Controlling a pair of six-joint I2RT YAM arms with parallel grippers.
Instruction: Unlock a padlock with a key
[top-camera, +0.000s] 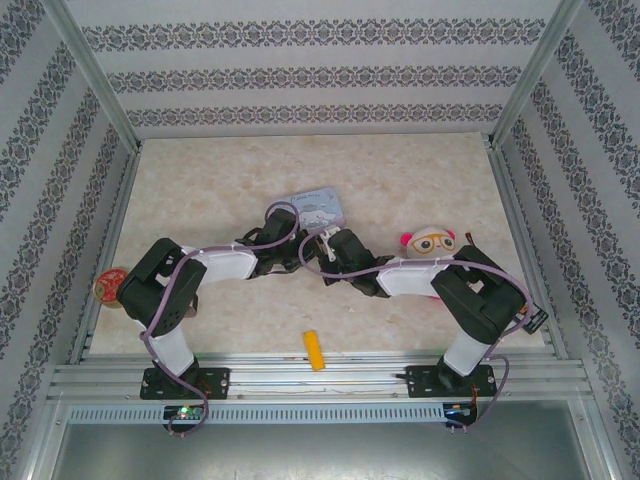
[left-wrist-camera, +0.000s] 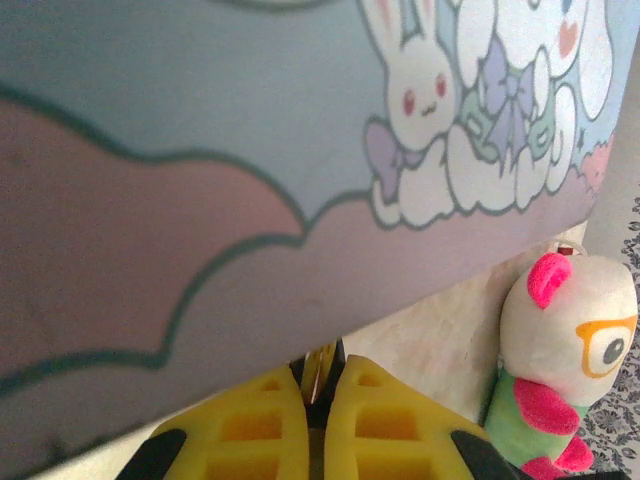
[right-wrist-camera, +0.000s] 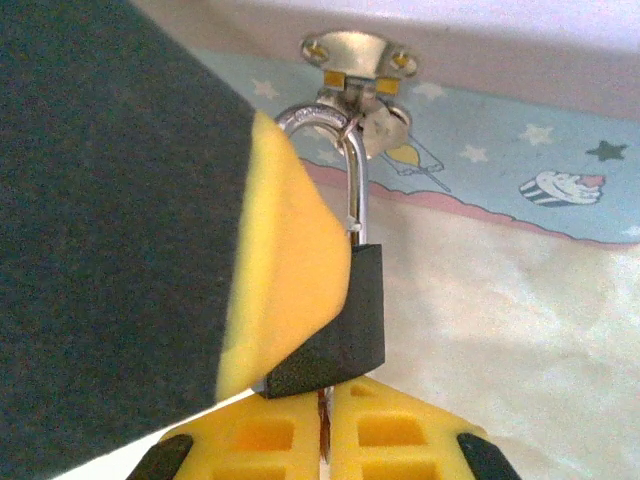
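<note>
Currently, by size.
- Marbled table (top-camera: 200, 200).
- Pale blue cartoon tin (top-camera: 318, 208), table centre.
- Plush toy with glasses (top-camera: 430, 243), 4 o'clock of tin.
- Left gripper (left-wrist-camera: 318, 385): clenched under tin wall; contents unclear.
- Right gripper (right-wrist-camera: 322, 405): clenched; contents unclear.
- Orange-yellow cylinder (top-camera: 315, 350), 6 o'clock of tin.
- Padlock (right-wrist-camera: 352, 320): hangs from tin hasp (right-wrist-camera: 358, 52), shackle at 12 o'clock, dark body just above right gripper tips.

a lab-style robot test booth: marble-look tabletop (right-wrist-camera: 500, 330) beneath the right gripper (right-wrist-camera: 325, 400), patterned wallpaper panels (top-camera: 300, 75) walling it in beyond and beside, aluminium frame rails (top-camera: 320, 378) behind it.
</note>
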